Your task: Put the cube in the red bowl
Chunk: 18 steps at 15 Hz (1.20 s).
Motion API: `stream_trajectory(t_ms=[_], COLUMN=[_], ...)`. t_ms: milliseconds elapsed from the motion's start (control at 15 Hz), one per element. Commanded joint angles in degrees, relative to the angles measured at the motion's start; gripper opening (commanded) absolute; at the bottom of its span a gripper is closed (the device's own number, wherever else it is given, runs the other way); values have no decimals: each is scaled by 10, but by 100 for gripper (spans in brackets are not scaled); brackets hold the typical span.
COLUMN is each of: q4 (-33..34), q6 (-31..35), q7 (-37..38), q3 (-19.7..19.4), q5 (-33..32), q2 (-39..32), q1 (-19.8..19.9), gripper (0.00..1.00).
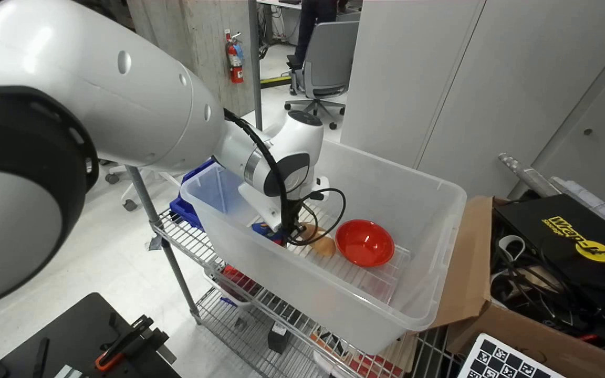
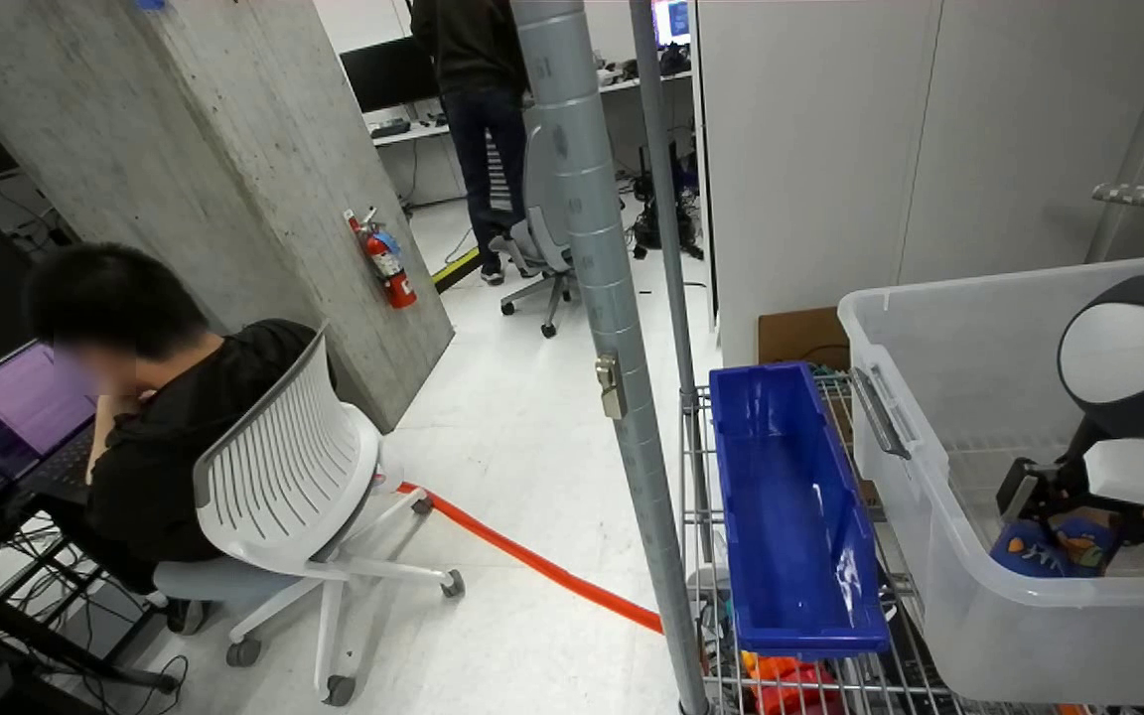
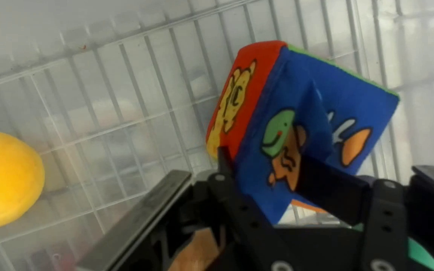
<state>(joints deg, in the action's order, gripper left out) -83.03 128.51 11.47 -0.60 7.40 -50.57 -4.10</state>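
Before us in a bin point(image 1: 302, 286) on the wire shelf, the pincer point(image 3: 268, 169) grips the cube point(image 3: 279, 122) toward the edge with the blue tray point(image 2: 781, 487); the red bowl point(image 1: 365, 244) sits farther from that edge.

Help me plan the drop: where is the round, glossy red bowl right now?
In an exterior view, the red bowl sits inside the translucent plastic bin, just right of the tan-orange lumpy piece.

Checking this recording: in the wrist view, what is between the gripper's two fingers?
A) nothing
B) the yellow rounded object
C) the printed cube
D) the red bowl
C: the wrist view shows the gripper with a finger on either side of the cube, whose blue side is creased.
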Motion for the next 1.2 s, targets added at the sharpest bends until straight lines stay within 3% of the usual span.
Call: stream_trajectory(t_ms=[0, 133, 533, 800, 1133], q4=[22, 8, -72, -113, -70], q6=[-29, -39, -18, 2, 40], q7=[18, 14, 10, 17, 47], q3=[-2, 4, 0, -11, -28], q5=[-11, -9, -33, -38, -19], q2=[-9, 7, 108, 186, 203], q1=[-8, -11, -37, -27, 8], gripper=[13, 1, 1, 1, 1])
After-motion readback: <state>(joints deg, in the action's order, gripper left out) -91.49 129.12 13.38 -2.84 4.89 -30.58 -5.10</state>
